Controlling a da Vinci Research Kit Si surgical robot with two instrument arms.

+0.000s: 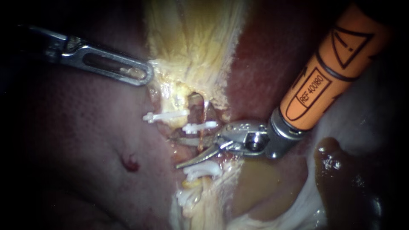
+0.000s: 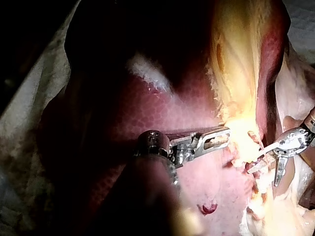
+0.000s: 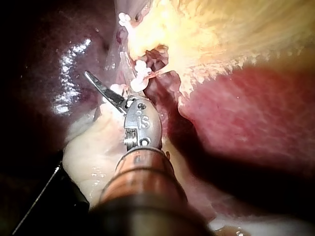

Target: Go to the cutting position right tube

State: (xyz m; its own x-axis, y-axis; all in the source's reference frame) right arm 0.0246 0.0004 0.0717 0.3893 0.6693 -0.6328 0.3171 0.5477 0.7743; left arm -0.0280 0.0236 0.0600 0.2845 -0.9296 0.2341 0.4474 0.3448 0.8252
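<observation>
Principal item: the right tube (image 1: 200,138), a thin reddish upright strand. It runs from an upper white plastic clip (image 1: 199,126) down to a lower white clip (image 1: 203,169).

Attending: the right instrument (image 1: 175,152), with an orange-sleeved shaft and curved silver blades. The blades are parted and straddle the tube just below the upper clip, gripping nothing.

Also: the left instrument (image 1: 147,74), its slotted silver jaws clenched on the edge of the pale yellow fibrous tissue (image 1: 191,42).

Ground: the dark red liver (image 1: 85,140).

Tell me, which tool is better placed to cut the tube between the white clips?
The right instrument: its open blades lie beside the clipped tube. The left instrument is off at the yellow tissue, farther away.
</observation>
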